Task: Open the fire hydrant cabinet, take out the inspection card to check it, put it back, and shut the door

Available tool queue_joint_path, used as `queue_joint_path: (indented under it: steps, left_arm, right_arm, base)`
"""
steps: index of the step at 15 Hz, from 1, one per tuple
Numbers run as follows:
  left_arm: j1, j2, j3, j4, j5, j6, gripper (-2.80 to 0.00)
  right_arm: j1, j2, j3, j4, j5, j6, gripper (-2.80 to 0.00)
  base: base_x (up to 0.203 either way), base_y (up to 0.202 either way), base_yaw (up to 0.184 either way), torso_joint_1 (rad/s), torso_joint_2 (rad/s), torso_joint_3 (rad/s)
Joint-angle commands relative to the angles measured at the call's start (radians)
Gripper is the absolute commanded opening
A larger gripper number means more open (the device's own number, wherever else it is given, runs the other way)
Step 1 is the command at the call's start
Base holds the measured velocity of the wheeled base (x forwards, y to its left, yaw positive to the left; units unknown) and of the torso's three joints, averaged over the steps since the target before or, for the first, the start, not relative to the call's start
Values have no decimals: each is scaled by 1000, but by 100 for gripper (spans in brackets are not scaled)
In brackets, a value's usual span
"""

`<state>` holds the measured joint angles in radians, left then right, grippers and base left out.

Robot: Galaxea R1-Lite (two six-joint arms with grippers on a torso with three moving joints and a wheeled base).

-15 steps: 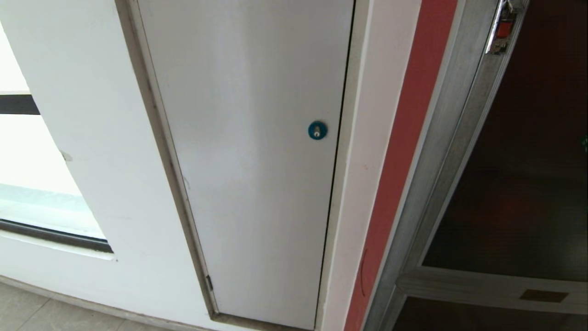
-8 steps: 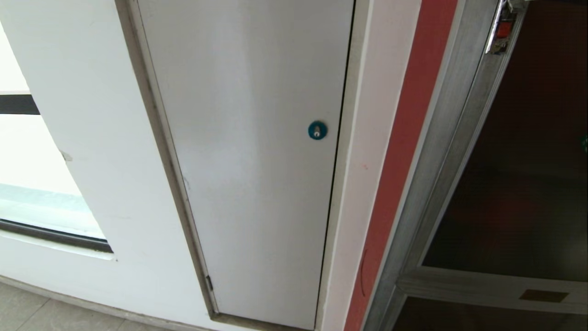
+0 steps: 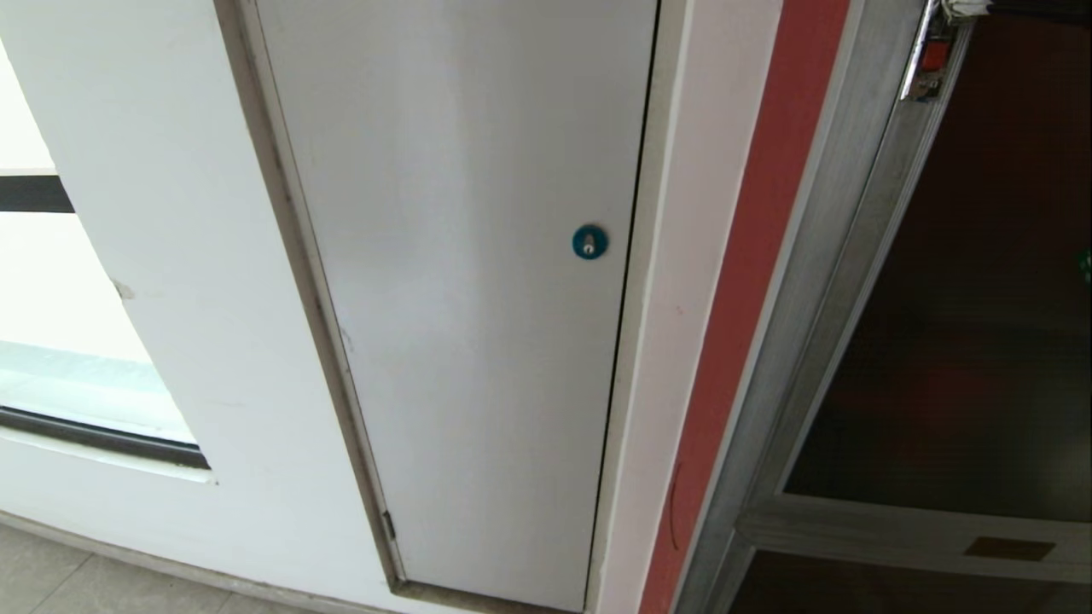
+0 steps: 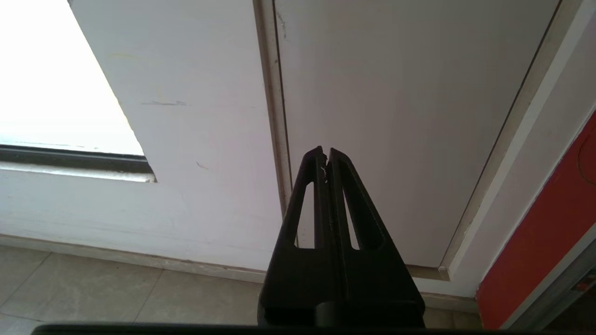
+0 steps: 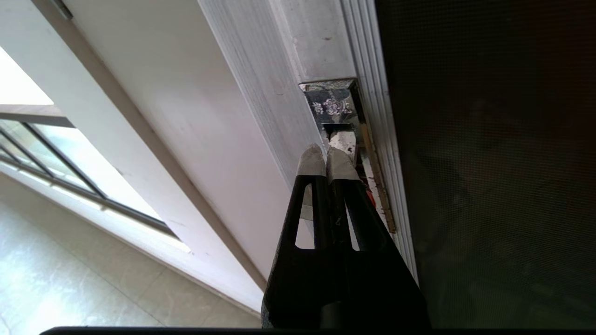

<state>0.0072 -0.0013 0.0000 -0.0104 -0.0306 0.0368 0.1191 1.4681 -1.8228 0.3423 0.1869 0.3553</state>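
Brushed silver-framed dark glass door (image 3: 964,281) at right of the head view, closed right pincer (image 5: 326,158) perhaps touching its small orange-buttoned latch (image 5: 336,109), left pincer (image 4: 325,152) closed, low before the grey-white panel (image 4: 400,116).

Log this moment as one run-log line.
stage: door unopened | right gripper: shut, at latch | left gripper: shut, idle before grey-white panel | card: unseen

Pale tiled floor (image 4: 93,293) meets white wall (image 4: 195,139).
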Motion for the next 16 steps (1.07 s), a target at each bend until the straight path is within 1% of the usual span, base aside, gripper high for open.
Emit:
queue_joint_path:
  steps: [1, 16]
  left_arm:
    - [0, 1, 6, 0, 0, 0, -280]
    - [0, 1, 6, 0, 0, 0, -280]
  right_arm:
    - [-7, 3, 2, 4, 0, 2, -280]
    - [-8, 43, 7, 11, 16, -3, -280]
  base:
    - [0, 0, 0, 0, 0, 0]
    - [0, 0, 0, 0, 0, 0]
